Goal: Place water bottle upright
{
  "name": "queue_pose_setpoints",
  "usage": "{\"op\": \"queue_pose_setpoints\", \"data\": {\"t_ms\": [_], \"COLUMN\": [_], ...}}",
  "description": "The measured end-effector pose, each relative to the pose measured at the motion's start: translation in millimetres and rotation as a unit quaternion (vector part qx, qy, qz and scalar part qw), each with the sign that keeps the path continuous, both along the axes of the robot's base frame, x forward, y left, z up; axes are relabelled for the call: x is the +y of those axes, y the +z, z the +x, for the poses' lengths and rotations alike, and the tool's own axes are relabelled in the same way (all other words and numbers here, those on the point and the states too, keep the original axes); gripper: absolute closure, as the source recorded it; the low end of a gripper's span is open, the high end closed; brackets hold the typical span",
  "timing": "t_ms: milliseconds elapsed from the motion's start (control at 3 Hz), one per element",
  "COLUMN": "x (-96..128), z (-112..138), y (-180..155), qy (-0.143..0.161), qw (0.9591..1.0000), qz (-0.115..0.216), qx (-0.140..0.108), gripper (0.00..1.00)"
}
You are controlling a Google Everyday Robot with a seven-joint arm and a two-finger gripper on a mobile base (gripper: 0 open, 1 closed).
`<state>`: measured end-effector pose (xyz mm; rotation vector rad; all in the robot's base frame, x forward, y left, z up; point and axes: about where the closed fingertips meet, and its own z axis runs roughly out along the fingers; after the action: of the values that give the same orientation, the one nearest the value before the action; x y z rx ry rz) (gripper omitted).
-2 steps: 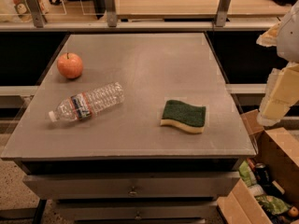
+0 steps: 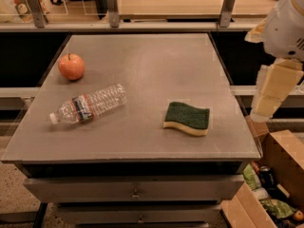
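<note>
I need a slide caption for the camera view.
Water bottle lying on its side on a grey table, near an apple and a sponge; gripper hovers beyond the right edge.

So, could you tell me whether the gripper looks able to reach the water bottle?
Probably yes: the gripper hangs beyond the right edge of the table, the water bottle lies uncovered on its side front-left, and only the flat sponge lies between them.

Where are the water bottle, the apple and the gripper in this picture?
water bottle [image 2: 88, 104]: camera view, middle of its lying body.
apple [image 2: 71, 66]: camera view, middle of its front side.
gripper [image 2: 264, 107]: camera view, near its lower tip, at the picture's right edge.
</note>
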<state>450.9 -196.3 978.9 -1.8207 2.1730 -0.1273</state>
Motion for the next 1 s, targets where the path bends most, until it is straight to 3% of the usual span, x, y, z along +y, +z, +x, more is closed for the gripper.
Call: {"op": "queue_pose_setpoints", "data": {"t_ms": [333,1000], "x": [39.5,143.2], "z": [24.2,64.5], "y": [-2.3,-26.7], "qy": [0.062,0.181], "qw": [0.9977,0.9815], "qz": [-0.028,-0.054], "qx": [0.004,0.028], "gripper": [0.00,0.00]}}
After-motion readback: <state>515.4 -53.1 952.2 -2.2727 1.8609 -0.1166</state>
